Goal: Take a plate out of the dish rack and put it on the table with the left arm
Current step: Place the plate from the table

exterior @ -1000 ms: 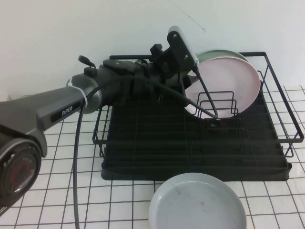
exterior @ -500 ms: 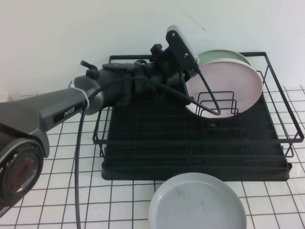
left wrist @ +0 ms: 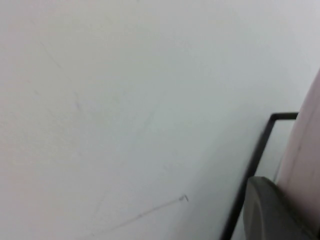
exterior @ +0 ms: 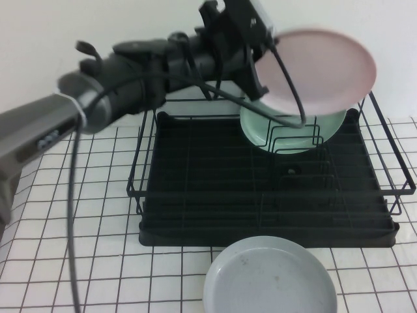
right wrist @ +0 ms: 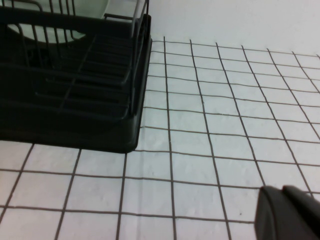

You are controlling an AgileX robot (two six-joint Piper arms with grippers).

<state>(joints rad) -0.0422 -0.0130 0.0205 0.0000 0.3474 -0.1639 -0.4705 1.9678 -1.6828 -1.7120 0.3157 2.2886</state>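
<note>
From the raised camera, the left arm (exterior: 111,104) reaches across over the dish rack (exterior: 267,195), and the left gripper (exterior: 260,72) is clenched on the near-left edge of the pink plate (exterior: 322,68). The plate hangs clear of the rack, above its back right corner, tilted with its face toward us. It looks stiff and fairly light, but hard and smooth, so I would guess it could slip or pivot in a rim pinch and would chip if dropped. The rim is the only sensible place to hold it, and that is where the jaws bite. Just below it a mint green plate (exterior: 293,130) stands in the wire dividers (exterior: 296,140), close enough to knock on the way out. A grey-blue plate (exterior: 270,277) lies on the table (exterior: 78,215) in front of the rack, taking up the nearest landing spot; bare grid shows on the left.

The left wrist camera sees mostly blank wall, with a sliver of the pink plate's edge (left wrist: 302,160) beside a dark finger (left wrist: 272,210) and one black rack bar (left wrist: 255,165).

The right wrist camera looks along the table past the rack's corner (right wrist: 75,85). Only a dark tip of the right gripper (right wrist: 290,215) shows low over the grid, well apart from the work; its jaws are together, with nothing between them.
</note>
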